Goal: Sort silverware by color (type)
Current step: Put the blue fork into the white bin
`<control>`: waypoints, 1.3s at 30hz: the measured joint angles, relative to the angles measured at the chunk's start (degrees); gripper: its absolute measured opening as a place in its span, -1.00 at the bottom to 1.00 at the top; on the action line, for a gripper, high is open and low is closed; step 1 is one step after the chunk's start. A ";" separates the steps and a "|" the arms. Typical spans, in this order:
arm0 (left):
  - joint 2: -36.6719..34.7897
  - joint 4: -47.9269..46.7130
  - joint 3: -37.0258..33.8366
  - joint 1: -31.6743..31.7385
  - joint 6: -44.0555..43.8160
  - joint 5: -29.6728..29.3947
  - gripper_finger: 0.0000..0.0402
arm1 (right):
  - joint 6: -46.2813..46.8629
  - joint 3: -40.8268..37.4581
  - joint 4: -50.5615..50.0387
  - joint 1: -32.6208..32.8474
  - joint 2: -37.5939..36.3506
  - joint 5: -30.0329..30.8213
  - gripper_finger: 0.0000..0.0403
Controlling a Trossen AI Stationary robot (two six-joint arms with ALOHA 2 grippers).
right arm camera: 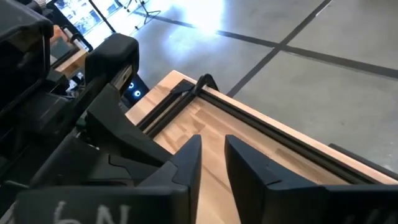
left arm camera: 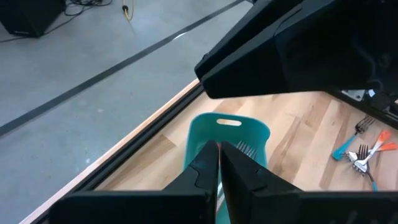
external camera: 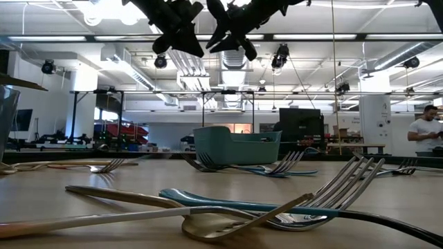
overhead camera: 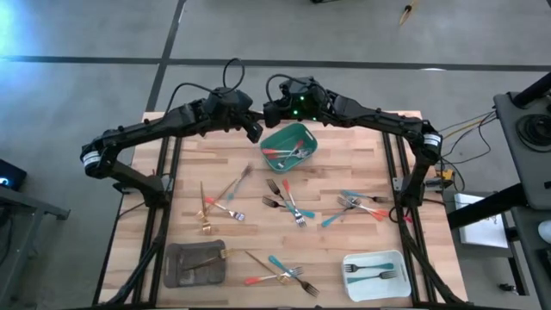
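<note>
Both claws hover at the frame's upper centre beside the green tray [overhead camera: 289, 144]. The left claw [overhead camera: 254, 132] is pinched closed and empty; the right claw [overhead camera: 270, 114] stands narrowly parted, empty. Silverware [overhead camera: 288, 205] lies scattered mid-worktop [overhead camera: 344, 176].

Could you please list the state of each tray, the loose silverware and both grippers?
Green tray: holds red-orange forks.
White tray: holds two teal forks.
Grey tray: holds a gold utensil.
Loose silverware: scattered, unsorted on the table.
Left gripper: shut, empty, above the green tray.
Right gripper: jaws parted, empty.
</note>
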 joint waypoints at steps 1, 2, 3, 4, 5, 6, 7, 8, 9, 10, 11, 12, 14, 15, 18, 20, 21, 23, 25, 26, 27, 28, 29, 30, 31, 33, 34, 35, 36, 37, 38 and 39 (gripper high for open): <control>0.00 -0.19 0.00 0.00 0.00 0.00 -1.00 | 0.02 0.00 -0.14 0.00 0.00 0.02 -0.64; 0.00 -0.40 0.00 0.00 0.00 0.00 -1.00 | 0.02 0.00 -0.31 0.00 0.00 0.02 -0.61; 0.00 -0.85 0.00 -0.03 0.00 0.01 -1.00 | 0.04 0.00 -0.51 0.00 0.00 0.02 -0.59; -0.05 -1.68 0.00 -0.04 0.00 0.02 -1.00 | 0.06 0.00 -0.81 0.00 0.00 0.02 -0.57; -0.17 -2.75 0.00 -0.04 0.02 0.02 -1.00 | 0.07 0.00 -1.17 0.00 0.00 0.02 -0.56; -0.34 -3.92 0.00 -0.04 0.08 0.04 -1.00 | 0.08 0.00 -1.43 -0.01 0.00 0.02 -0.55; -0.65 -5.26 0.00 -0.04 0.17 0.04 -1.00 | 0.09 0.00 -1.64 -0.02 0.00 0.04 -0.54; -1.00 -6.63 0.00 -0.04 0.20 0.04 -1.00 | 0.13 0.00 -1.90 -0.02 0.00 0.04 -0.53; -1.53 -8.08 0.00 -0.05 0.20 0.04 -1.00 | 0.17 0.00 -2.17 -0.02 0.00 0.04 -0.53; -2.00 -9.72 0.00 -0.04 0.20 0.05 -1.00 | 0.19 0.00 -2.44 -0.02 0.00 0.06 -0.53; -2.57 -11.61 0.00 -0.07 0.22 0.12 -1.00 | 0.19 0.02 -2.69 -0.02 0.00 0.06 -0.53; -3.03 -14.19 0.00 -0.11 0.25 0.73 -1.00 | 0.19 0.02 -2.83 -0.02 0.00 0.06 -0.53; -3.85 -21.05 0.00 -0.22 0.90 2.70 -1.00 | -0.07 0.02 -2.99 -0.04 0.00 0.02 -0.52; -4.13 -25.12 -0.10 -0.29 1.07 3.54 -1.00 | -0.43 0.02 -2.98 -0.05 0.00 -0.32 -0.52; -4.48 -34.36 -1.96 -1.02 -0.67 3.68 -1.00 | -1.37 0.02 -2.99 -0.07 0.00 -0.84 -0.53; -4.84 -35.85 -5.04 -2.01 -2.89 3.64 -1.00 | -2.59 0.04 -3.07 -0.12 -0.11 -1.90 -0.52; -5.19 -35.95 -7.08 -2.70 -3.95 3.70 -1.00 | -3.16 0.04 -3.16 -0.20 -0.21 -2.89 -0.52; -5.88 -35.46 -11.28 -4.36 -5.93 4.91 -1.00 | -3.27 0.04 -3.35 -0.32 -0.57 -5.36 -0.50; -6.22 -34.86 -15.21 -5.94 -8.34 6.19 -0.98 | -3.29 0.04 -4.56 -0.51 -1.23 -7.77 -0.49; -6.33 -34.80 -16.86 -6.74 -9.70 7.08 -0.96 | -3.32 0.06 -5.38 -0.52 -1.58 -8.75 -0.48; -6.46 -34.50 -18.36 -7.54 -10.90 7.87 -0.93 | -3.46 0.11 -6.40 -0.55 -1.99 -9.79 -0.47; -6.51 -34.16 -19.47 -8.42 -11.92 8.77 -0.90 | -3.76 0.11 -7.78 -0.55 -2.40 -10.56 -0.47; -6.54 -33.82 -20.38 -9.29 -12.76 9.78 -0.87 | -4.30 0.11 -9.16 -0.52 -2.73 -11.22 -0.46; -6.54 -33.43 -21.17 -10.22 -13.48 10.78 -0.83 | -4.64 0.11 -10.48 -0.52 -3.14 -11.51 -0.46; -6.54 -33.09 -21.81 -11.11 -14.25 11.62 -0.79 | -5.22 0.11 -12.38 -0.52 -3.49 -12.06 -0.46; -6.54 -32.39 -22.56 -12.98 -15.80 12.66 -0.71 | -6.52 0.11 -15.96 -0.50 -4.20 -12.69 -0.46; -6.54 -32.14 -22.80 -13.97 -16.63 12.69 -0.67 | -6.71 0.11 -18.04 -0.50 -4.46 -12.81 -0.46; -6.54 -32.20 -23.12 -14.96 -17.65 12.74 -0.63 | -6.72 0.11 -20.19 -0.49 -4.71 -12.83 -0.47; -6.54 -32.32 -23.52 -15.93 -18.86 13.00 -0.60 | -6.71 0.11 -22.40 -0.40 -5.01 -12.83 -0.47; -6.54 -32.33 -23.90 -16.99 -20.05 13.80 -0.57 | -6.73 0.11 -24.73 -0.36 -5.17 -12.83 -0.47; -6.54 -32.30 -24.26 -18.06 -21.34 14.69 -0.54 | -6.77 0.11 -27.05 -0.20 -5.29 -12.83 -0.46; -6.54 -32.15 -24.72 -19.15 -22.85 15.21 -0.51 | -6.81 0.11 -29.22 -0.12 -5.40 -12.83 -0.46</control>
